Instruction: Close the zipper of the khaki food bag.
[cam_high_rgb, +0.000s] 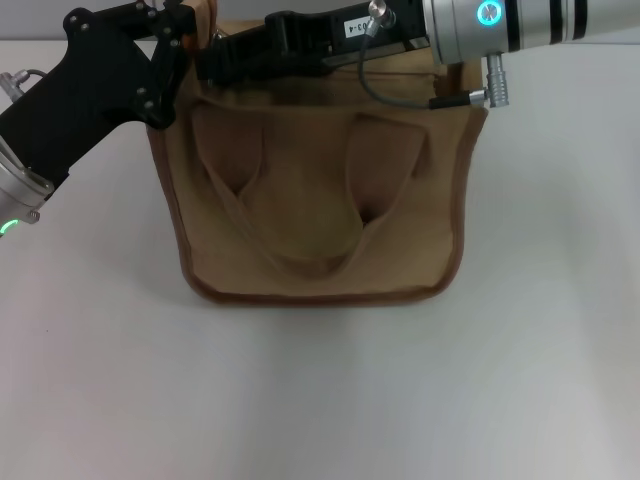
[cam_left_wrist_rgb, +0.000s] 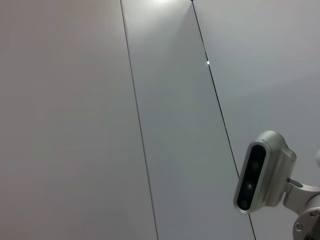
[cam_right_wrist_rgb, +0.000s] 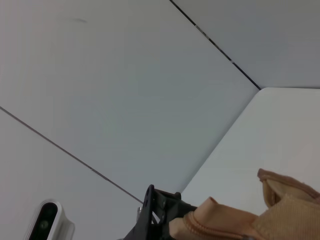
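Bag (cam_high_rgb: 320, 215) count is one: the khaki food bag on the white table (cam_high_rgb: 500, 380), one loop handle (cam_high_rgb: 300, 200) lying on its near face. My left gripper (cam_high_rgb: 185, 40) sits at its far left top corner, my right gripper (cam_high_rgb: 225, 55) beside it along the top edge, hiding the zipper. The left seems to grip the corner; I cannot tell whether the right grips.

we see khaki food bag (cam_high_rgb: 320, 215) mid-table | left gripper (cam_high_rgb: 180, 40) at its 10 o'clock corner | right gripper (cam_high_rgb: 225, 60) along 12 o'clock edge
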